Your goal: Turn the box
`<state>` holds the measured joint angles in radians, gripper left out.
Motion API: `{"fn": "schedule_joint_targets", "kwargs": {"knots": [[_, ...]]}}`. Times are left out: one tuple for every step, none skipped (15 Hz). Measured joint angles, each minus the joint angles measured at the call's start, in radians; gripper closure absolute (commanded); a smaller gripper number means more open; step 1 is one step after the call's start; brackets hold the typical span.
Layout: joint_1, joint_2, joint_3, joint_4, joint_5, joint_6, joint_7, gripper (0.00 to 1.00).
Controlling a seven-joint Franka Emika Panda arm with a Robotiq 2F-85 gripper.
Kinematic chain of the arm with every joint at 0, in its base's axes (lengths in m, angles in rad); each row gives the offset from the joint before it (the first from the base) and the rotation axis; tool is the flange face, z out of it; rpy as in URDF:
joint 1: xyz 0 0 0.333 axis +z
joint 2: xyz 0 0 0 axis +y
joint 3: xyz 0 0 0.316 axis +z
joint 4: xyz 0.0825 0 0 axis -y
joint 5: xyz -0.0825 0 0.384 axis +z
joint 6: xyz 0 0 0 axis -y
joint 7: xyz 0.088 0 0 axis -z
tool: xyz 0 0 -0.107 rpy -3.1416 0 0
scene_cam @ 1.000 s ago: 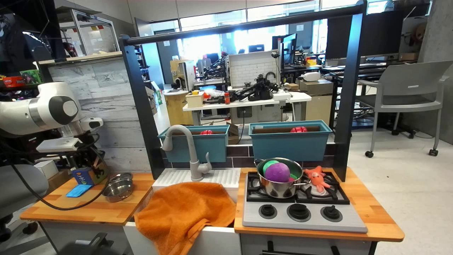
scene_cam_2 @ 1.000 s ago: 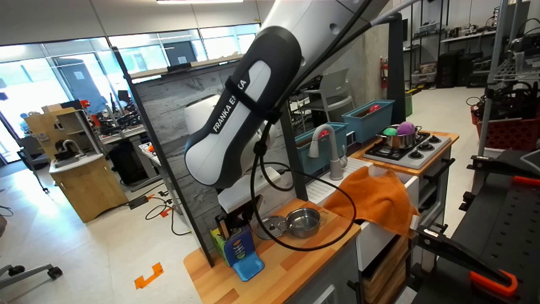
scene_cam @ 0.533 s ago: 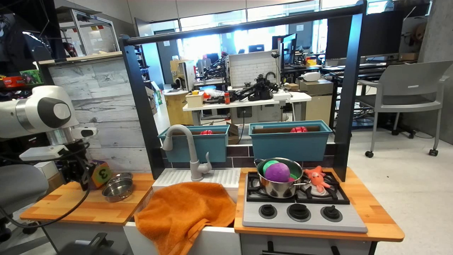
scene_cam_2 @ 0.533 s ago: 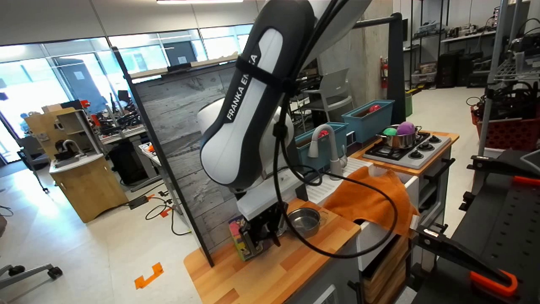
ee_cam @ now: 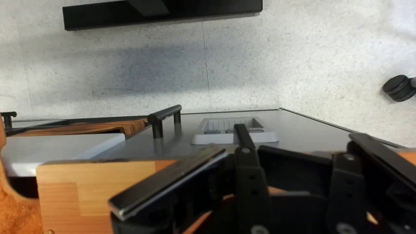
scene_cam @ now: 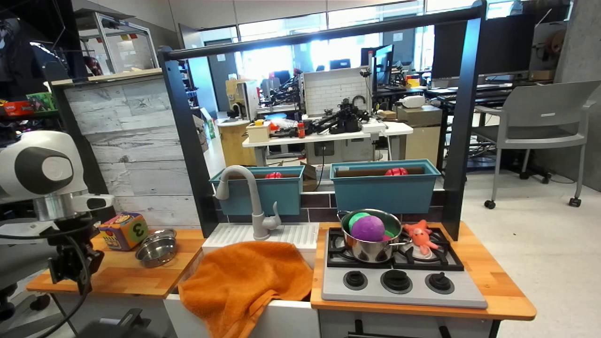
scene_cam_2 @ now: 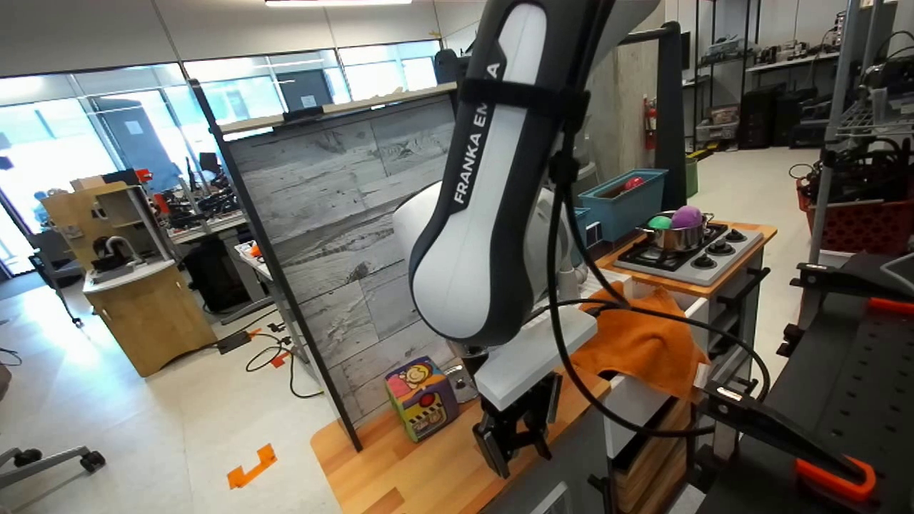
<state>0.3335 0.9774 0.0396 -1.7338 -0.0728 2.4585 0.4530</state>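
The tool (scene_cam_2: 522,435) gapes empty, clear of the box (scene_cam: 123,231) near a plank wall (scene_cam: 136,157) and metal bowl (scene_cam: 156,252).

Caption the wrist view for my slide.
Wrist view: open gripper in the foreground, wooden counter behind, orange towel at lower left, gray cabinet and pale floor beyond; box out of shot.

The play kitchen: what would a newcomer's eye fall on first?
Probably the big white-and-black robot arm, looming over the wooden counter in an exterior view. Next comes the bright orange towel draped over the sink. Then smaller splashes of colour: a multicoloured box bearing a 3 on that counter, and a purple ball in the metal pot on the stovetop.
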Motion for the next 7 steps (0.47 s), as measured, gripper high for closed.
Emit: {"fn": "schedule_joint_targets", "kwargs": {"knots": [[0.000, -0.025, 0.000, -0.052, 0.000, 0.036, 0.000, 0.74], [0.003, -0.053, -0.004, -0.106, 0.000, 0.075, 0.001, 0.92], [0.008, -0.083, -0.011, -0.156, 0.000, 0.108, 0.006, 0.85], [0.012, -0.111, -0.019, -0.201, 0.000, 0.131, 0.010, 0.78], [0.015, -0.134, -0.022, -0.232, 0.000, 0.139, 0.012, 0.74], [0.015, -0.149, -0.024, -0.250, 0.000, 0.142, 0.012, 0.74], [0.015, -0.158, -0.024, -0.259, 0.000, 0.143, 0.013, 0.74]]}}
